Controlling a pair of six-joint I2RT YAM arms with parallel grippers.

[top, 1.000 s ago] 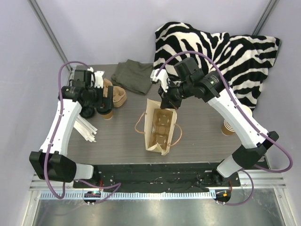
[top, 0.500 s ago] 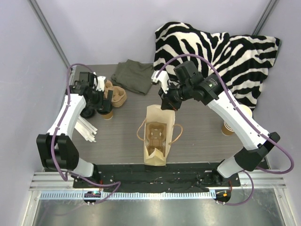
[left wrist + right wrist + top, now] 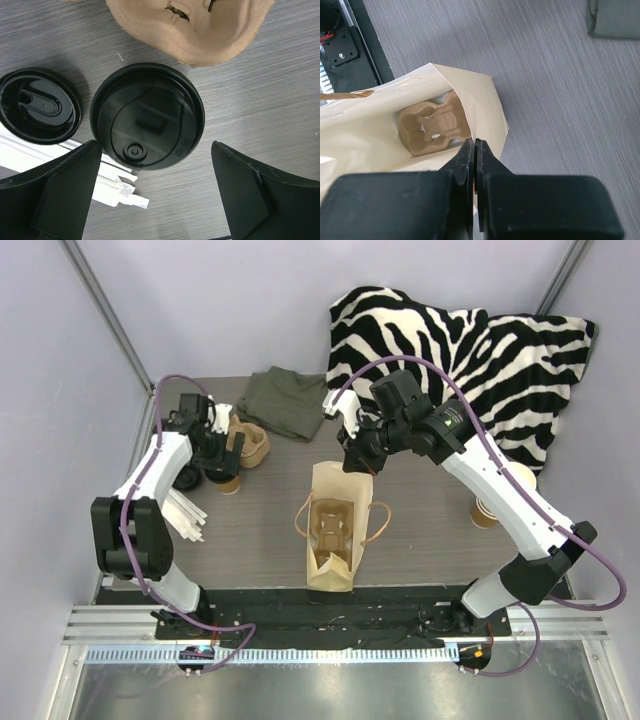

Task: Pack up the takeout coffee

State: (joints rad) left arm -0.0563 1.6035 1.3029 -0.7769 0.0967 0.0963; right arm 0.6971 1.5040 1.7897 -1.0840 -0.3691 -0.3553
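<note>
Left arm has tucked its elbow back. In the overhead view the left gripper (image 3: 221, 452) hangs fingers-down over the takeout coffee (image 3: 229, 483), well left of the paper bag (image 3: 352, 488), jaws spread wide. The right arm reaches across, and the right gripper (image 3: 352, 455) is pinched tight on the bag's far rim.

Left wrist view: the coffee stands upright, its long axis vertical and its black lid facing up, between the parted fingers (image 3: 65, 185), untouched.

Right wrist view: the fingers clamp the bag's edge, with a cup carrier (image 3: 432, 125) lying inside.
</note>
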